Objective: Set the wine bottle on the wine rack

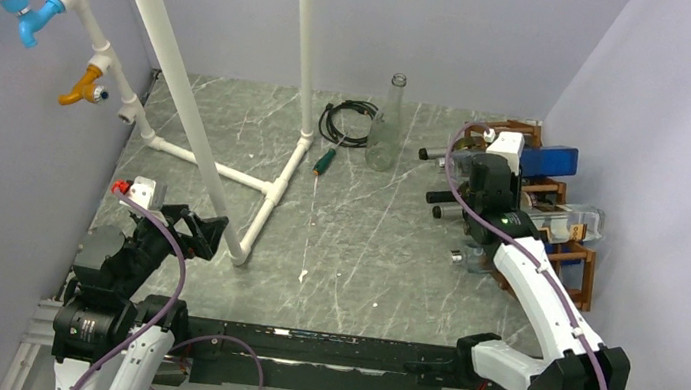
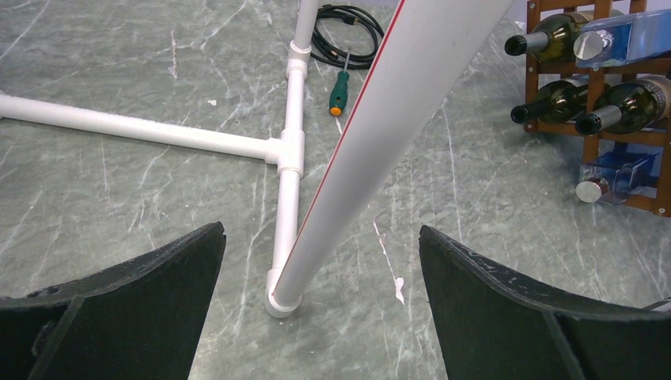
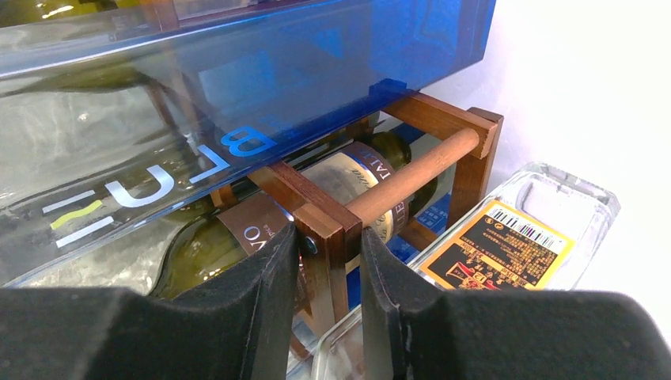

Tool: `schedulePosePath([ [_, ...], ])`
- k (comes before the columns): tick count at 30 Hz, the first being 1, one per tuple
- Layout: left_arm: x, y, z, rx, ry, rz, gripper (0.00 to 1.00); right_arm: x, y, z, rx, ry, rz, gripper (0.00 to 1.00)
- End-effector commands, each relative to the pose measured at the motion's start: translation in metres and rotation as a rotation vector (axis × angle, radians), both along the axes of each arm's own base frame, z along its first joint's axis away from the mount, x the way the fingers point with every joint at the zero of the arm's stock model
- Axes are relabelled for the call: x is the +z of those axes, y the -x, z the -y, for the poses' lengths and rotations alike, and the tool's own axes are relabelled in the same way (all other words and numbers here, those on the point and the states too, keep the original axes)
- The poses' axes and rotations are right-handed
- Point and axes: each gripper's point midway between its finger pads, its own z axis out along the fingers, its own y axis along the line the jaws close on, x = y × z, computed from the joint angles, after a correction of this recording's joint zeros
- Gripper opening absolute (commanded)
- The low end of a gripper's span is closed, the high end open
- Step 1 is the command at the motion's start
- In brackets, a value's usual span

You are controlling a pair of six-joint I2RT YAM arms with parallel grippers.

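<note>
One wine rack (image 2: 625, 136), three dark green bottles (image 2: 558, 30) (image 2: 558, 96) (image 2: 633, 101), two blue bottles (image 2: 633, 36) (image 2: 625, 170), one upright clear bottle (image 1: 386, 130), one screwdriver (image 2: 339, 91), one cable (image 2: 320, 43).

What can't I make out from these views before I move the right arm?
Right wrist view: the right gripper straddles a post of the wine rack; the fingers cover the contact, so clamped or just flanking is unclear.
Top view: the right arm covers that gripper and much of the rack.
Left wrist view: the frame edge cuts off the rack's right side.
Right wrist view: the blue bottle runs off the top and left edges.
</note>
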Motion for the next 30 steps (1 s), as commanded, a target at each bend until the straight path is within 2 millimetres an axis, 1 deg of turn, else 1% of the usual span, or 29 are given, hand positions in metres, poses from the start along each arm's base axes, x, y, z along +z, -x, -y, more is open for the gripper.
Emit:
schedulePosePath([
  [1, 0.014, 0.001, 0.003, -0.014, 0.009, 0.050, 0.98, -0.010, -0.032, -0.052, 0.209, -0.126, 0.016, 0.06],
  [8, 0.014, 0.001, 0.002, -0.013, 0.009, 0.046, 0.98, -0.011, -0.049, -0.058, 0.245, -0.108, 0.050, 0.06],
  [14, 0.014, 0.000, 0.003, -0.014, 0.009, 0.045, 0.98, -0.005, -0.065, -0.063, 0.247, -0.104, 0.074, 0.06],
  [19, 0.013, 0.000, 0.002, -0.011, 0.008, 0.043, 0.99, -0.005, -0.068, -0.059, 0.206, -0.106, 0.072, 0.08],
  [21, 0.013, 0.000, 0.002, -0.009, 0.008, 0.043, 0.99, -0.003, -0.067, -0.059, 0.204, -0.105, 0.071, 0.17],
  [23, 0.013, 0.000, 0.002, -0.009, 0.009, 0.042, 0.99, 0.003, -0.065, -0.061, 0.219, -0.114, 0.075, 0.34],
  [25, 0.013, 0.000, 0.002, -0.011, 0.008, 0.043, 0.99, 0.015, -0.065, -0.064, 0.235, -0.131, 0.093, 0.45],
  [27, 0.013, -0.001, 0.002, -0.009, 0.008, 0.043, 0.99, 0.031, -0.063, -0.064, 0.238, -0.144, 0.118, 0.51],
  [30, 0.013, -0.001, 0.002, -0.011, 0.008, 0.041, 0.98, 0.056, -0.059, -0.067, 0.251, -0.173, 0.157, 0.54],
])
